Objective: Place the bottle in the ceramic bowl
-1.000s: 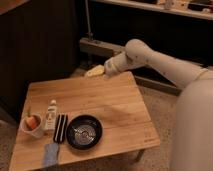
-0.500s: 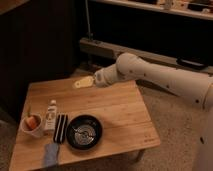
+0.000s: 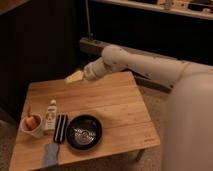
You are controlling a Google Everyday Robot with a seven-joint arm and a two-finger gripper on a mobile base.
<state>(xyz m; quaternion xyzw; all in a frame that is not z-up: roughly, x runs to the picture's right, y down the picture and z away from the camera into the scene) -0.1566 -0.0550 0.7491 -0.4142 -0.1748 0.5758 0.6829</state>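
The bottle, small and white with a tan label, lies on the wooden table near its left side, between a white cup and a black ridged object. The ceramic bowl, black with a silvery centre, sits near the table's front edge, right of the ridged object. My gripper hangs above the table's back edge, up and to the right of the bottle and well apart from it. It holds nothing that I can see.
A white cup with orange contents stands at the front left. A black ridged rectangular object lies between bottle and bowl. A blue cloth lies at the front edge. Dark cabinets stand behind the table.
My arm has swung left, bringing the gripper along the table's back edge. The objects on the table have not moved.
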